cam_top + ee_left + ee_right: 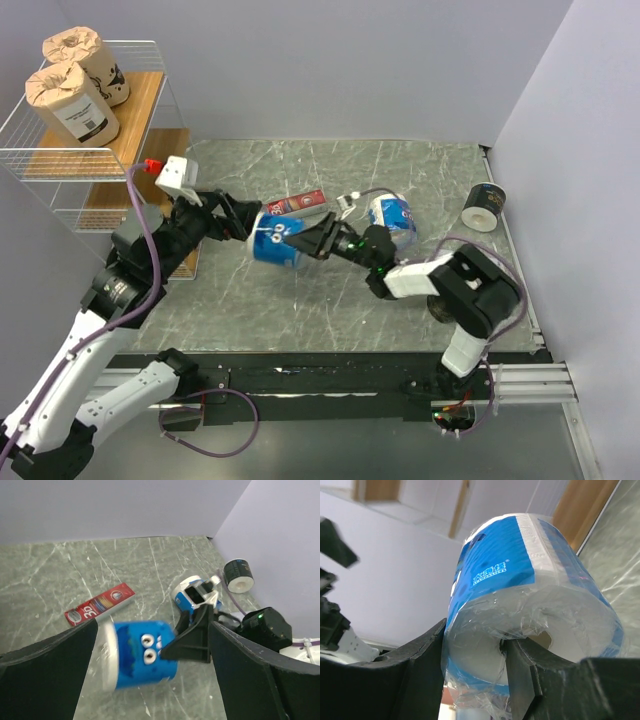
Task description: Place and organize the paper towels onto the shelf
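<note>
My right gripper point(312, 240) is shut on a blue-and-white paper towel roll point(274, 241), one finger in its hollow core and one outside its wrap point(530, 590). My left gripper point(238, 220) is open; the roll point(142, 652) hangs blurred beyond its wide-spread fingers point(50, 675), touching neither. A second blue-and-white roll point(392, 220) lies on the table behind the right arm. A dark roll point(486, 207) lies at the far right by the wall. Two kraft-brown rolls point(70, 100) stand on the top board of the shelf point(100, 160) at the far left.
A flat red box point(295, 204) lies on the marbled table just behind the held roll, also in the left wrist view point(100, 603). Walls close the back and the right side. A purple cable runs along the left arm.
</note>
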You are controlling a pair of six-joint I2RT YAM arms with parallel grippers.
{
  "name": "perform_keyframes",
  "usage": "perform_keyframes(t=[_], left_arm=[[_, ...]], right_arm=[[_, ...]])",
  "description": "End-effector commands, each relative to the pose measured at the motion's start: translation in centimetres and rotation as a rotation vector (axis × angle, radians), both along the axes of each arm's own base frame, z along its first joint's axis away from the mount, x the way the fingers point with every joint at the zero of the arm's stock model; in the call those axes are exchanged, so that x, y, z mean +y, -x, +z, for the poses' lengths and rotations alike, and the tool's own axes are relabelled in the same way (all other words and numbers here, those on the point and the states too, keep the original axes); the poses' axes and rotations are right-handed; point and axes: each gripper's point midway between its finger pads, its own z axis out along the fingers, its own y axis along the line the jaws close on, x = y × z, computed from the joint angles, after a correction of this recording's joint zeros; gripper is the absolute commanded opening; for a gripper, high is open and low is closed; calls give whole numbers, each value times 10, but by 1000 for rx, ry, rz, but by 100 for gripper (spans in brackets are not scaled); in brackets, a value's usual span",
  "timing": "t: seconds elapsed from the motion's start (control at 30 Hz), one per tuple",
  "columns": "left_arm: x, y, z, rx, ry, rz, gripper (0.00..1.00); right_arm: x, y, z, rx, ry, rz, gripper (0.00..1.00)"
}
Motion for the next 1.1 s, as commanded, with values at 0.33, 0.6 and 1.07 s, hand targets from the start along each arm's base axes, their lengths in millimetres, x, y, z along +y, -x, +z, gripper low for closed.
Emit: perform_keyframes(t=[0.33, 0.6, 1.07], left_arm=[[-37, 9, 38, 151, 156, -171, 96], [-76, 55, 72, 58, 247, -534, 98], [-97, 62, 44, 84, 265, -692, 99]], right_arm=[[-102, 52, 179, -654, -205, -32, 39], [-112, 75, 209, -735, -220, -33, 40], [-106, 86, 221, -746, -258, -7, 39]])
